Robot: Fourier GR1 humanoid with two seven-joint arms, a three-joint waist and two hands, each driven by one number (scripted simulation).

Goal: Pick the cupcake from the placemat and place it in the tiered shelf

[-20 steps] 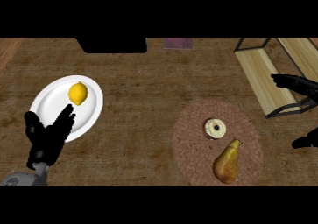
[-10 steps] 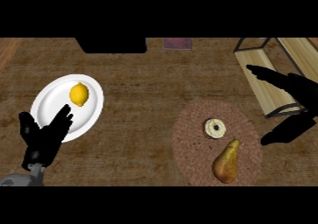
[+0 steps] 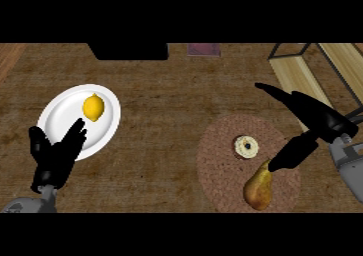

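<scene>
In the head view a pale, round cupcake (image 3: 247, 146) sits on the brown round placemat (image 3: 217, 165), seen from above. A brown pear (image 3: 258, 190) lies just below it on the same mat. My right hand (image 3: 317, 122) hovers to the right of the cupcake, open, with its fingers stretched up and left and its thumb pointing down toward the pear's tip. It touches nothing. The wooden tiered shelf (image 3: 317, 70) with a dark frame stands at the upper right. My left hand (image 3: 57, 155) rests open at the lower left, fingers up.
A white plate (image 3: 69, 107) with a yellow lemon (image 3: 93, 107) lies at the left, partly under my left hand. A dark box (image 3: 128, 51) and a small purple object (image 3: 204, 49) sit at the counter's far edge.
My right hand has moved left from the view's right edge, past the shelf, to beside the cupcake. My left hand has barely shifted.
</scene>
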